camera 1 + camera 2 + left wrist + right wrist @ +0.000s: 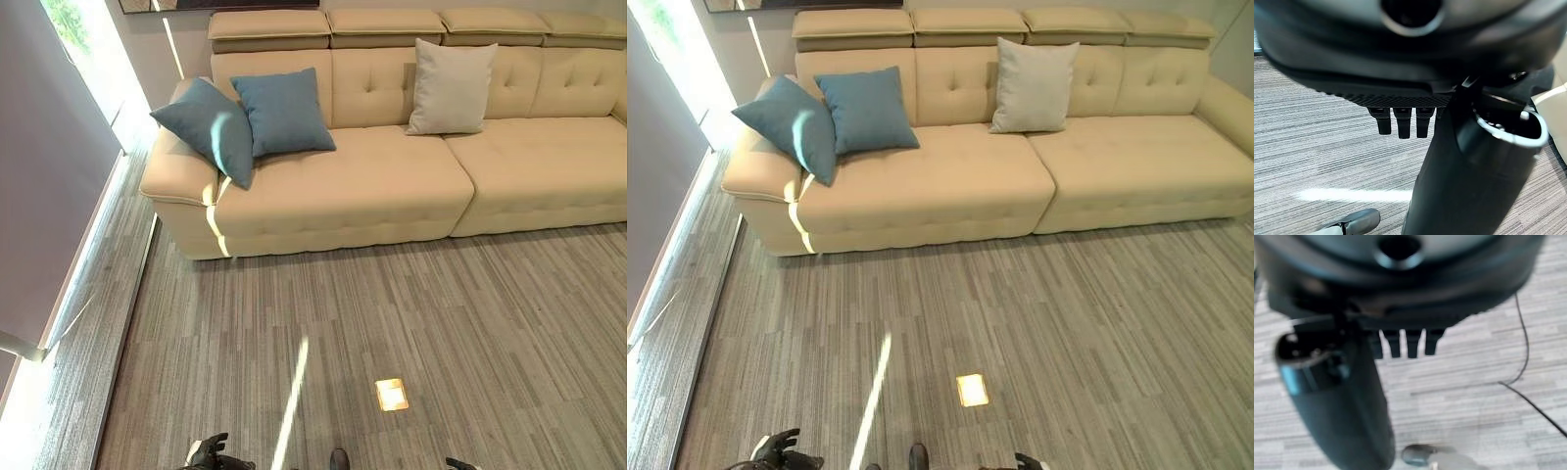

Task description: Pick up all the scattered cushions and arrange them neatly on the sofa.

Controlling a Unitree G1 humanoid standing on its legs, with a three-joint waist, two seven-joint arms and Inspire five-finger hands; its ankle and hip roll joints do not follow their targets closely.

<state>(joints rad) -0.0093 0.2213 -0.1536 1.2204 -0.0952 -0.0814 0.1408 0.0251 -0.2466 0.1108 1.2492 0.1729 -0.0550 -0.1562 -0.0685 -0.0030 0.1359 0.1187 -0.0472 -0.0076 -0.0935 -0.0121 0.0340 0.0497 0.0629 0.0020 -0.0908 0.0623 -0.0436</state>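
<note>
A beige sofa (392, 186) stands across the far side of the room. Two blue cushions rest at its left end: one (208, 128) leans on the armrest, the other (283, 111) stands against the backrest beside it. A light grey cushion (451, 87) stands upright against the backrest near the middle. My left hand (208, 452) hangs low at the near edge, far from the sofa, and its fingers (1400, 125) point down at a slant over the carpet, holding nothing. My right hand (458, 463) hangs likewise, its fingers (1400, 343) straight and empty.
Grey striped carpet (441, 323) stretches between me and the sofa. A small brass floor plate (392, 394) is set into it close to me. A grey wall panel (49, 176) and a bright window strip run along the left side.
</note>
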